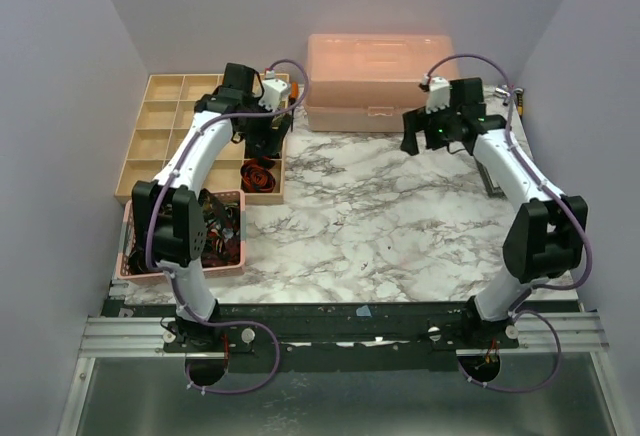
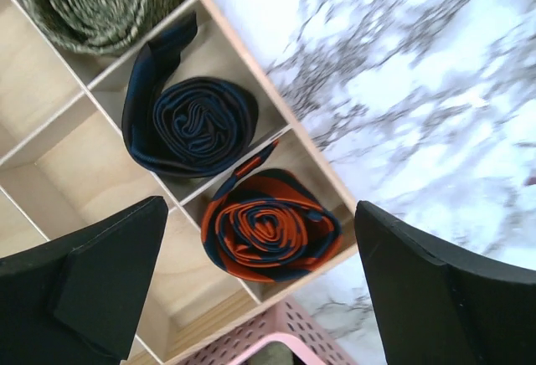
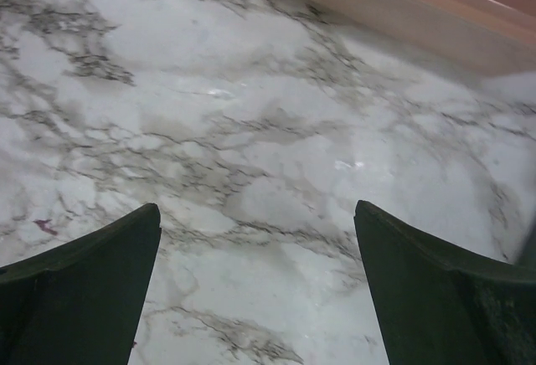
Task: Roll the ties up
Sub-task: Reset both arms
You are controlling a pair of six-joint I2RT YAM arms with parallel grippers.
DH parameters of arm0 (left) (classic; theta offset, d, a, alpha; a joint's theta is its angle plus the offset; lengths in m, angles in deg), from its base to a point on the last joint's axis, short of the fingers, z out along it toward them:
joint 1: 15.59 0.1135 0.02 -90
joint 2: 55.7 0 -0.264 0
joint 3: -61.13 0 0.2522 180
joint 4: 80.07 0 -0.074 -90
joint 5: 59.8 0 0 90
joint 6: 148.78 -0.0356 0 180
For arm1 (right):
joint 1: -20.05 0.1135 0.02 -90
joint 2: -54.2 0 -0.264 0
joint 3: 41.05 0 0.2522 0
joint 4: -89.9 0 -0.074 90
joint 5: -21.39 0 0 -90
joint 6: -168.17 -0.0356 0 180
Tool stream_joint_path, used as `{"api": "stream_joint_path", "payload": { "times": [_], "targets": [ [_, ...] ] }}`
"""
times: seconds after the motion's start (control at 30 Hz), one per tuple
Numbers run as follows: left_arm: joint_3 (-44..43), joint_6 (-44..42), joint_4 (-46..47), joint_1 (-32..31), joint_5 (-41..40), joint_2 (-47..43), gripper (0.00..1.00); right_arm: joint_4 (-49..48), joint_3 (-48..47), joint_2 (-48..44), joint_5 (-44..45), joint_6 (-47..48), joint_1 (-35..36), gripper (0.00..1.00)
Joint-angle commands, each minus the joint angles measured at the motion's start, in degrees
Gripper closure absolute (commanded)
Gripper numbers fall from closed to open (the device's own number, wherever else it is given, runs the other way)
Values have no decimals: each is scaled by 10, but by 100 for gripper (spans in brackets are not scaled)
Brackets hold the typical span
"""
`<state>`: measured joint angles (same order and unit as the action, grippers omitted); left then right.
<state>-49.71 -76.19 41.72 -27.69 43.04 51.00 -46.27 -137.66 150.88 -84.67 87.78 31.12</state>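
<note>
Ties (image 1: 218, 234) in pink basket (image 1: 228, 267) look limp, light and slippery, best pinched near one end; both jaws spread wide, empty.

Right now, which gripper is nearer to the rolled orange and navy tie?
Left. The left gripper hovers open directly over that tie in the wooden organizer; the right gripper is across the table, near the pink box.

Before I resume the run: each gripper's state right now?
Left gripper: open, empty, over the rolled orange-and-navy tie.
Right gripper: open, empty, over the marble table.
</note>
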Motion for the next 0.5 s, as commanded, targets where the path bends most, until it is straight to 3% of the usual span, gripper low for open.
{"api": "stream_joint_path", "payload": {
  "times": [0.0, 0.17, 0.27, 0.4, 0.47],
  "targets": [
    [-8, 67, 45, 20, 104, -92, 2, -28, 37, -78, 2, 4, -53, 0],
    [2, 138, 60, 42, 77, -143, 2, -44, 79, -141, 67, 25, -71, 0],
    [35, 171, 55, 84, 122, -182, 2, 7, 85, -144, 81, 20, -88, 0],
    [42, 137, -17, 116, 141, -206, 2, 77, 104, -152, 18, 9, -150, 0],
    [84, 124, -9, 134, 125, -236, 2, 79, 133, -166, 6, 9, -170, 0]
  ]
}}
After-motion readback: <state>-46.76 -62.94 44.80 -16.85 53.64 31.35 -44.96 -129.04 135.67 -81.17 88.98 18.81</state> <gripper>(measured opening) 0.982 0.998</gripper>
